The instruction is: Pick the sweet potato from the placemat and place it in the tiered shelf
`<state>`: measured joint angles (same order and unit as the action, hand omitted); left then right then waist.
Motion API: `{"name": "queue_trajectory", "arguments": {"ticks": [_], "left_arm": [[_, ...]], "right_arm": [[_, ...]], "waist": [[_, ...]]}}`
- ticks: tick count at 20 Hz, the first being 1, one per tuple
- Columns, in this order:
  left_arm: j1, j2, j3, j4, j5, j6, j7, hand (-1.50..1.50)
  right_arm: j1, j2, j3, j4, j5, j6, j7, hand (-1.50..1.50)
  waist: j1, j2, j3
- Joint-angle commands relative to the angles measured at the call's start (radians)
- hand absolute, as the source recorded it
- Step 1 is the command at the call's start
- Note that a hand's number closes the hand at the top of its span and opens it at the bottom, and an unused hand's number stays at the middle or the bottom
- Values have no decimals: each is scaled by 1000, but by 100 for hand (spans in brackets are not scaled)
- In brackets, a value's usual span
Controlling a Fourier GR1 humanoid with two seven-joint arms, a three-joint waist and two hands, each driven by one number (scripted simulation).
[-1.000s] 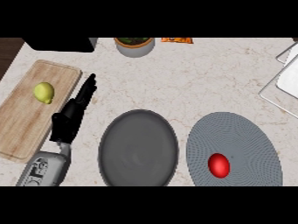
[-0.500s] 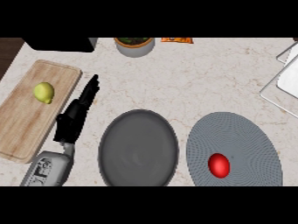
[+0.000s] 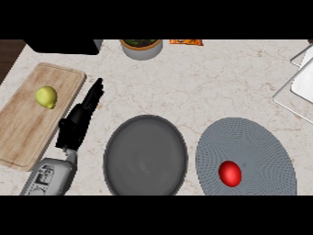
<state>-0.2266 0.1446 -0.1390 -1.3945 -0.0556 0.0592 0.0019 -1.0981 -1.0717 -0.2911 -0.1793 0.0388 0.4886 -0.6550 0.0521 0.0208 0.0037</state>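
Pale marbled stone forms the bench (image 3: 206,87), seen from steeply above. Near its right front corner a round grey placemat (image 3: 254,137) is laid, and on the front part of it a small red object (image 3: 230,173) rests; though red and rounded, it is taken to be the sweet potato of the task. Just left of the placemat a dark grey plate (image 3: 145,137) is set, close beside it but not seen to touch. At the left edge a wooden board (image 3: 23,128) lies, with a yellow-green lemon (image 3: 46,97) on its rear half. At the right edge, toward the rear, the white wire shelf (image 3: 311,85) is partly seen, cut off by the frame. Along the rear edge a pot (image 3: 142,48) with greenery, an orange packet (image 3: 186,41) and a dark box (image 3: 62,46) are lined up.

The left hand (image 3: 77,121) is held over the bench between board and plate, its fingers (image 3: 95,90) stretched straight toward the rear and nothing held in them. The right hand is not seen at all.

By judgement, the task is at its very start: the sweet potato is untouched on the placemat and well apart from the only hand in view. The shelf being on the right, a reach from that side is probably called for next, with fingers brought down around the small rounded thing, which may roll if nudged.
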Motion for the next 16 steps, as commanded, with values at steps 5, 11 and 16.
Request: {"name": "queue_trajectory", "arguments": {"ticks": [5,11,16], "left_arm": [[4,-8,-1,-3,-5,2,-6,0],[3,-10,-9,-12,-13,2,-13,0],[-15,-4,-10,-41,3,-19,20,0]], "right_arm": [[-99,-84,-152,125,-151,121,228,-150],[-91,-207,-174,151,-169,117,364,-150],[-8,-251,-116,139,-111,191,389,-150]], "waist": [[4,1,0],[17,15,3],[19,23,9]]}}
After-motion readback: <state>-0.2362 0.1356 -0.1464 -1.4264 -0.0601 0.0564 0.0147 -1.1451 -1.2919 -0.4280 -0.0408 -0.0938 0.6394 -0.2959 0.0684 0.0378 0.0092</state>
